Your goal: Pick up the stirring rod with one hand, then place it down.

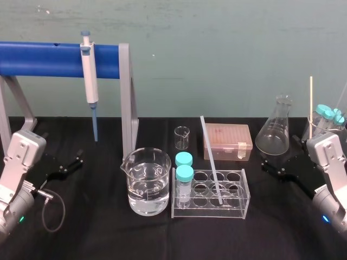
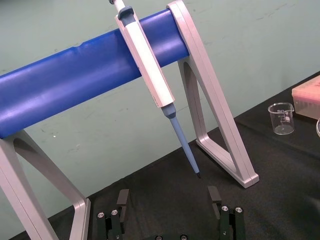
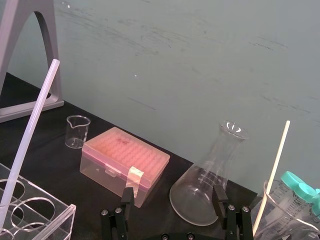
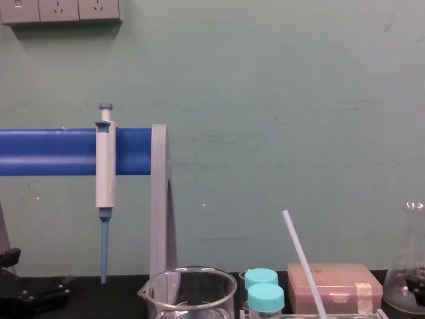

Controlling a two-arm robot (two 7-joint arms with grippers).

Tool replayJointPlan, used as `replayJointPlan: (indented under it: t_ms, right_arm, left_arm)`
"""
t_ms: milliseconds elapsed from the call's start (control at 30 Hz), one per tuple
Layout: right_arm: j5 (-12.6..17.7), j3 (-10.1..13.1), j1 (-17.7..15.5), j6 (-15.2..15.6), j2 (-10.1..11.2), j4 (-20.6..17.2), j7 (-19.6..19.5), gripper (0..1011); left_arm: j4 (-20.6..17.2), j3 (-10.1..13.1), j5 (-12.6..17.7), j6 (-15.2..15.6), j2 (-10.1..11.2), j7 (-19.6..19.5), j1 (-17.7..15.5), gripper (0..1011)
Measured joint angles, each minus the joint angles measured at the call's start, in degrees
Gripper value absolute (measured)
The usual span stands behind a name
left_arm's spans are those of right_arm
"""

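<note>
The stirring rod (image 1: 211, 160) stands with its lower end in a hole of the clear tube rack (image 1: 236, 208) near the middle of the table's (image 1: 97, 227) front edge. It leans, its top tipped toward the back edge, in front of the pink box (image 1: 227, 141). Nothing grips it. The left claw (image 1: 69, 164) rests low near the table's left edge, its jaws spread wide and holding nothing, below the pipette (image 1: 89, 70) hung on the blue bar (image 1: 38, 58). The right claw (image 1: 279, 160) sits near the right edge just in front of the flask (image 1: 274, 132), jaws likewise wide and bare. A water-filled beaker (image 1: 146, 187) stands just left of the rack.
</note>
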Motion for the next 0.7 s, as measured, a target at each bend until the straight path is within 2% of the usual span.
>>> replayJointPlan:
  t_ms: [700]
  right_arm:
    - [0.0, 0.0, 0.0, 0.0, 0.0, 0.0, 0.0, 1003]
  left_arm:
    - [0.0, 0.0, 0.0, 0.0, 0.0, 0.0, 0.0, 1000]
